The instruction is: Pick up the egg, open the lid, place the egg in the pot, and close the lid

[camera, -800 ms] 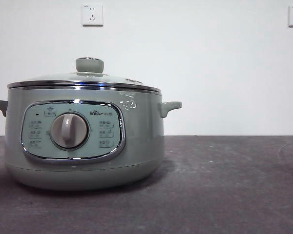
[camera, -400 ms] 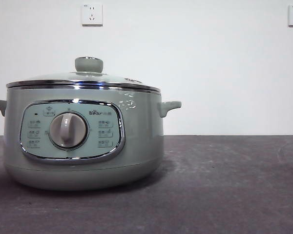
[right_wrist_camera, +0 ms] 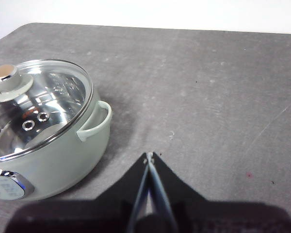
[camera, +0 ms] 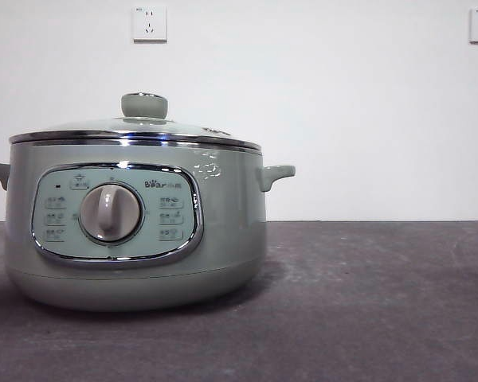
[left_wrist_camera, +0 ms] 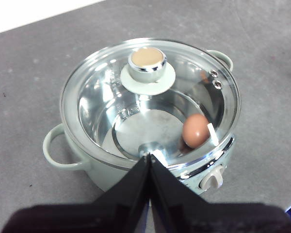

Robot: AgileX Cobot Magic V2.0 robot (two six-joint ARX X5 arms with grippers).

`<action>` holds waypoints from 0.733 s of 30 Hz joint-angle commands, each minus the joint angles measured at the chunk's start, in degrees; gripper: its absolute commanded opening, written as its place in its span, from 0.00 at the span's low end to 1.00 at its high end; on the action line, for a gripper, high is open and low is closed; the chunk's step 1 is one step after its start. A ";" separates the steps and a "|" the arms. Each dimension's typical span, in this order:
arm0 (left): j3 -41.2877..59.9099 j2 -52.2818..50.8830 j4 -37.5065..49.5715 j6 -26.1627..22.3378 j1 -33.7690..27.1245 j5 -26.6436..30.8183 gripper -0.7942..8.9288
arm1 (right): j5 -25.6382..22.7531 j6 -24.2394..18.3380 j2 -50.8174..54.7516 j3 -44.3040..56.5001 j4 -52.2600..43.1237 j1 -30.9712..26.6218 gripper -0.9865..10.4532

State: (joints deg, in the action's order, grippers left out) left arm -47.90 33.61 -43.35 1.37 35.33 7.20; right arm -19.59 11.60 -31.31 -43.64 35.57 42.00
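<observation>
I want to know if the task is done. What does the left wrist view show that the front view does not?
Only the left wrist view shows the egg inside the pot, seen through the lid, and the shut left hand. Only the front view shows the whole control panel and two wall sockets. Both show the lid on the pot.

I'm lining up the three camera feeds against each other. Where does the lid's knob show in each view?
Front view: knob tops the lid, upper left.
Left wrist view: knob sits upper centre, above the egg in the pot.
Right wrist view: knob lies at the left edge, partly cut off.
Shared landmark: the pot's side handle.
</observation>
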 commanded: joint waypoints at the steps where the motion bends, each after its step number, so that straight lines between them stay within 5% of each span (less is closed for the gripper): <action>1: 0.28 -1.73 0.02 -4.26 -0.63 0.70 0.08 | -0.24 0.59 0.13 0.50 -0.26 0.07 0.09; 7: 3.76 -8.61 5.66 -4.66 -8.20 -0.24 0.08 | -0.26 0.57 0.09 0.50 -0.26 0.07 0.09; 15: 24.04 -21.31 24.35 -4.66 -22.40 -3.54 0.08 | -0.26 0.57 0.09 0.50 -0.26 0.07 0.09; 22: 38.38 -28.63 32.35 -4.61 -27.98 -6.25 0.08 | -0.24 0.59 0.09 0.50 -0.26 0.07 0.09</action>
State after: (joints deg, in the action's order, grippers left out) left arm -10.68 5.50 -11.94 -2.59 7.64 1.26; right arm -19.59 11.62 -31.31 -43.64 35.57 42.00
